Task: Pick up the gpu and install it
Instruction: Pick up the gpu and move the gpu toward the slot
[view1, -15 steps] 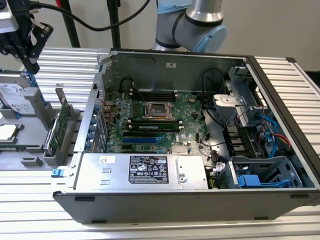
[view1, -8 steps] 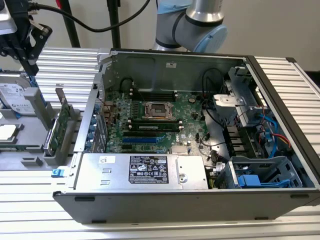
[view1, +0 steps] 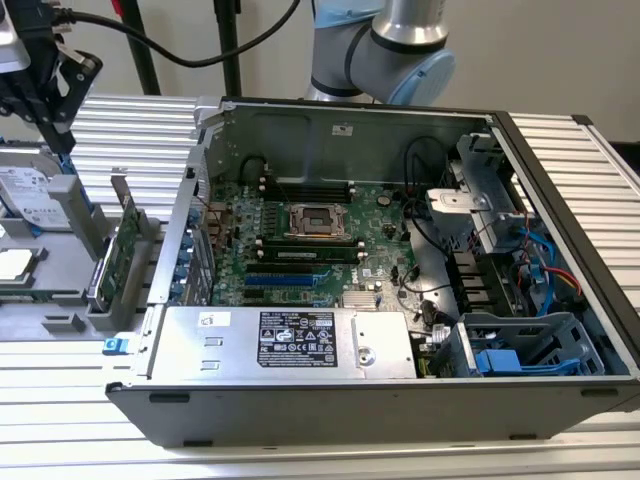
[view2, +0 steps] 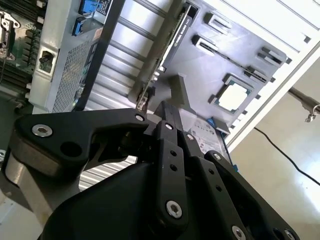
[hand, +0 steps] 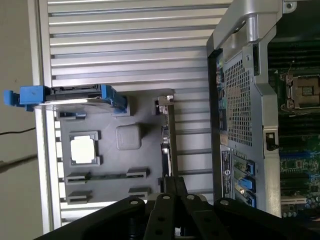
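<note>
A ribbed metal tabletop (view1: 560, 160) spans the exterior view beneath a pale wall (view1: 540, 50) at its top, and the second wrist view shows beige floor (view2: 287, 127).

1. The gpu (view1: 126, 248) is a flat rectangular card. In the exterior view its green circuit-board face is turned toward the computer case (view1: 300, 125).
2. Pose: the card stands upright on one long edge, slotted into a grey tray (view1: 30, 305) on the table (view1: 100, 385).
3. Location: it is at the exterior view's left of the open case, just beside the case's end wall and outside it. It is not yet installed.
4. In both wrist views the gpu (hand: 170, 137) (view2: 175, 37) appears edge-on as a thin dark strip.
5. A silver end bracket (hand: 164, 99) closes one end of the card.
</note>
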